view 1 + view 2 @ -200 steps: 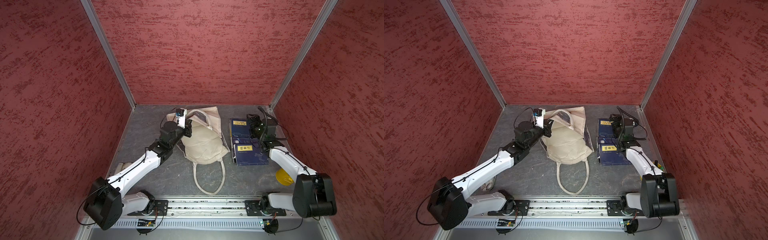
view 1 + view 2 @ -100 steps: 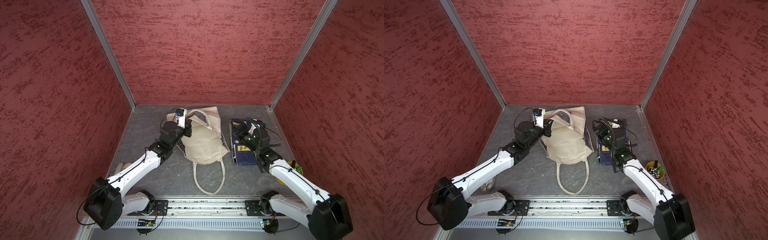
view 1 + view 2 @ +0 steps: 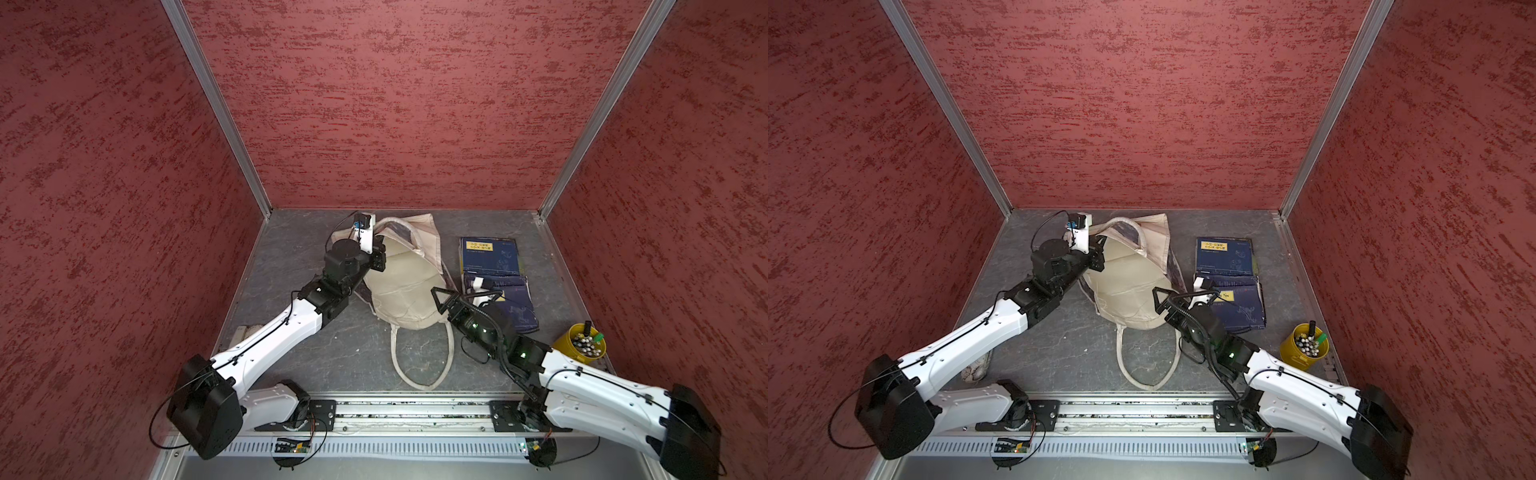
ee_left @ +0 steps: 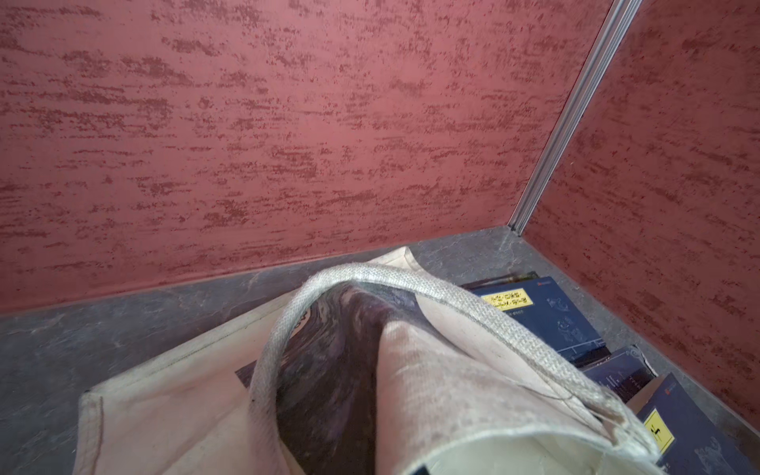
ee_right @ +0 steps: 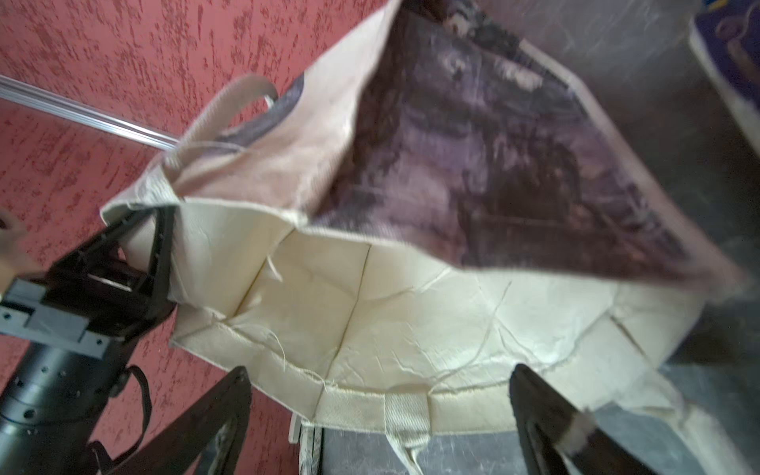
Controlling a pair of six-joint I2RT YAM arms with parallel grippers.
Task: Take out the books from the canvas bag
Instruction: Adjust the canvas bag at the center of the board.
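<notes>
Grey slate-look table (image 3: 316, 357) carries everything. The canvas bag (image 3: 405, 291) lies mid-table toward the back edge, and its mouth seems to face the front edge. At least three navy books (image 3: 490, 255) lie flat just beside it toward the back right corner, already out. From the right wrist view the inside looks like bare cream cloth, so I can't tell if any book is left in there. A yellow bucket (image 3: 565, 351) sits near the front right corner.

The left gripper (image 3: 379, 253) is clamped on the bag's rim, propping it up. The right gripper (image 3: 465, 296) hangs at the mouth, jaws wide apart and empty.

Risk imo: reaching in could snag a finger on the loose handle and drag the whole bag. Or the cloth slips out of the left pinch and the mouth flops shut.
</notes>
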